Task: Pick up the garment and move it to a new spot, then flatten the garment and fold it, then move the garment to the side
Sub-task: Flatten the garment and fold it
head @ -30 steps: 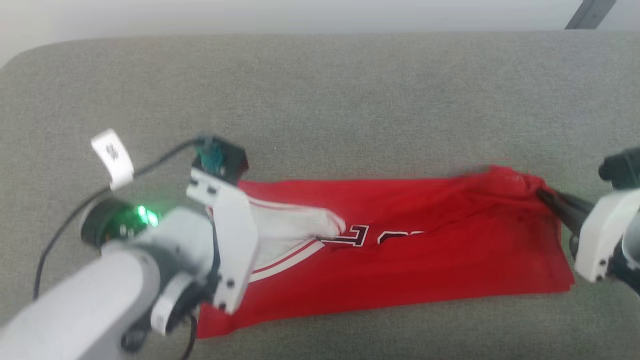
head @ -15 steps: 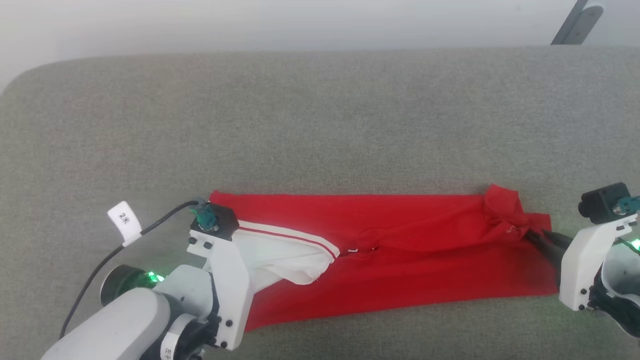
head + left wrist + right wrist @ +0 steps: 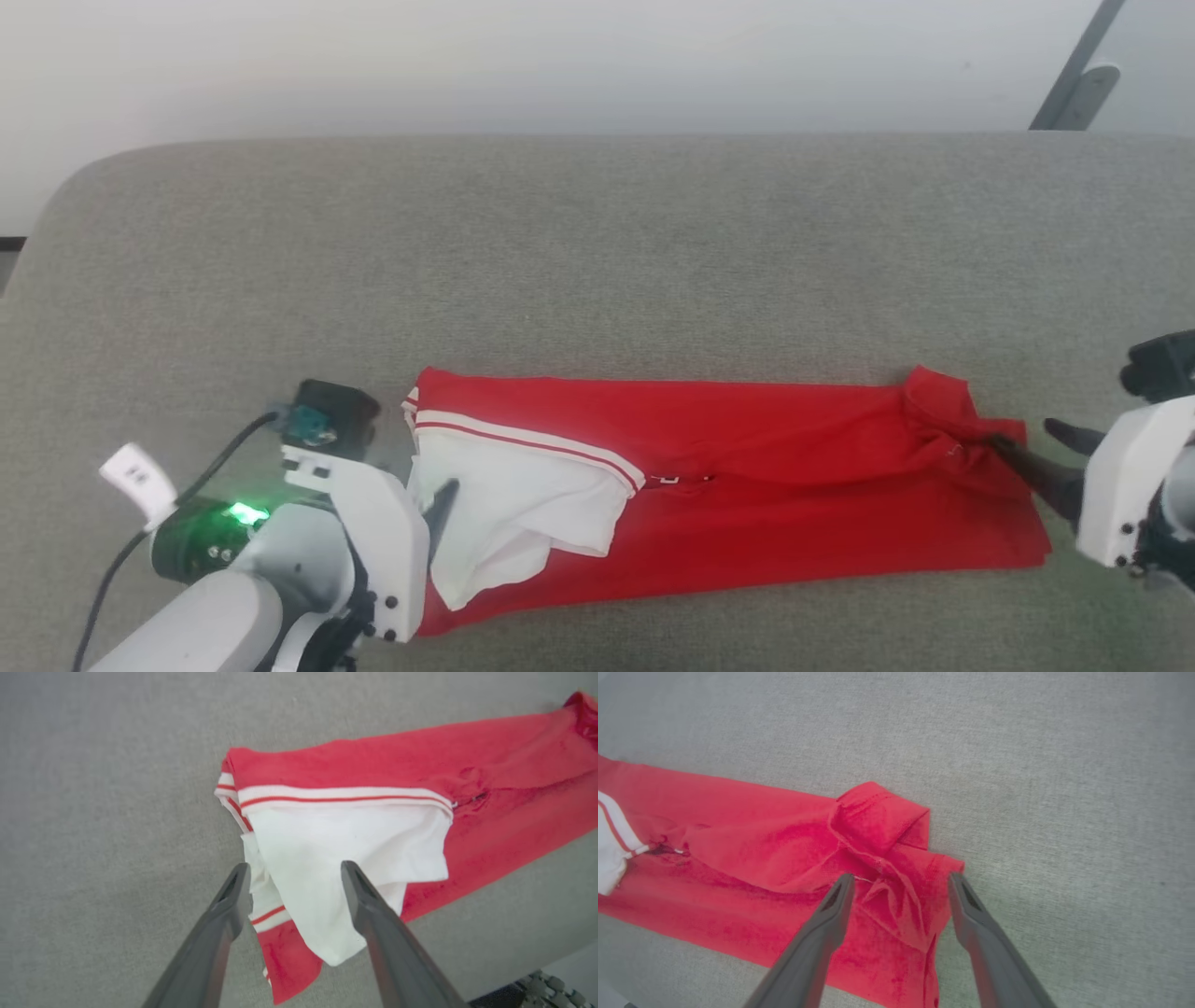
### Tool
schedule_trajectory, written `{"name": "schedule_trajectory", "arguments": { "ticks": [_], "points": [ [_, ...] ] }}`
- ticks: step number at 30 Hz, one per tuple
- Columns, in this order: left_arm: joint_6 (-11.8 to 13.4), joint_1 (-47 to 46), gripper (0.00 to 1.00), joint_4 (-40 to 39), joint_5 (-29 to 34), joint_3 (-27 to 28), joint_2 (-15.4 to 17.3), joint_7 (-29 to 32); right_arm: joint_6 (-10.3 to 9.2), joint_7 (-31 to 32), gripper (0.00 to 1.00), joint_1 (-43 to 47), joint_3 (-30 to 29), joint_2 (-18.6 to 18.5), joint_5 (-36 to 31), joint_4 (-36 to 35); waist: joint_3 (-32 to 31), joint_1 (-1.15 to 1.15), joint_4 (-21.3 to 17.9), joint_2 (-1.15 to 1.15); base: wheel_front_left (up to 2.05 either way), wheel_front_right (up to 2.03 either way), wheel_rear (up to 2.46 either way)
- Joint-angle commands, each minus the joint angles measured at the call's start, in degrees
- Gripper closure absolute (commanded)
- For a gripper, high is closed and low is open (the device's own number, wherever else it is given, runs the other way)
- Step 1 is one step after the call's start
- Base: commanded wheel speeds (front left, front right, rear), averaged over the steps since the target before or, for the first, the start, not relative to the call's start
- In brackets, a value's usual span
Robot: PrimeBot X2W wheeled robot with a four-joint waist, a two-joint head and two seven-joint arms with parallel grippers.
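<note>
the garment [image 3: 747, 485] lies as a long red strip across the near part of the grey cushion [image 3: 597, 261], with its white sleeve [image 3: 345, 858] at the left end and a bunched-up corner [image 3: 878, 821] at the right.

what worries me is how rough both ends are. the sleeve sits slack and rumpled, with one flap trailing over the near side. the right corner is doubled over on itself. any fold laid over those would likely trap the lumps and come out crooked. the fingertips are well above the cloth, but an arm moving low could snag a wrinkle and drag the strip out of line. the near side lies close to the cushion's front edge, and a tug that way might slide it over.

the left gripper [image 3: 292, 872] has its jaws spread wide, one finger on each side of the sleeve's hanging flap, and pinches nothing. the right gripper [image 3: 899, 879] is spread just as wide over the crumpled red end, also holding nothing. neither one's tips brush the fabric.
</note>
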Motion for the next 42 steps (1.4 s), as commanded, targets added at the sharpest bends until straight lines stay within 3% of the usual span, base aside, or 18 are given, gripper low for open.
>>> {"name": "schedule_trajectory", "arguments": {
  "ticks": [1, 11, 18, 23, 30, 32, 42],
  "points": [
    [-0.63, 1.49, 0.00, -0.08, 1.57, 0.84, -0.12, -4.34, 0.00, 1.53, 0.00, 0.82, -1.40, 0.32, -0.17, 0.34, -0.01, 0.00, 0.69, 0.00, 0.00, 0.00, 0.00],
    [-1.66, 6.46, 0.00, 2.65, 4.17, 7.32, -3.23, -27.75, 0.00, 9.36, 0.00, -0.29, -6.80, 1.45, -1.07, 5.47, 1.00, 0.00, 4.35, 0.00, 0.00, 0.00, 0.00],
    [-1.39, 9.54, 0.00, 4.60, 4.44, 10.92, -6.07, -39.60, 0.00, 13.28, 0.00, -1.26, -7.76, 2.58, -1.08, 9.04, 2.43, 0.00, 6.58, 0.00, 0.00, 0.00, 0.00],
    [-2.90, 10.58, 0.00, 6.85, 4.56, 11.90, -8.35, -46.21, 0.01, 14.99, 0.00, -1.99, -7.31, 5.58, -0.20, 12.96, 3.58, 0.00, 8.12, 0.00, 0.00, 0.00, 0.00],
    [-6.20, 11.48, 0.00, 10.78, 4.80, 14.26, -12.12, -49.87, 0.22, 18.74, 0.00, -2.53, -3.79, 10.07, 2.57, 14.79, 4.54, 0.00, 9.13, 0.00, 0.00, 0.00, 0.00],
    [-7.25, 11.62, 0.00, 11.50, 5.56, 15.06, -12.99, -50.10, 0.22, 19.32, 1.00, -2.38, -2.93, 9.60, 2.87, 14.17, 4.69, 0.00, 9.25, 0.00, 0.00, 0.00, 0.00],
    [-12.05, 13.21, 0.00, 11.80, 9.97, 21.62, -17.56, -50.21, 0.00, 16.22, 1.00, -3.36, -4.48, 5.30, 4.53, 11.26, 4.51, 0.00, 8.76, 0.00, 0.00, 0.00, 0.00]
  ]
}}
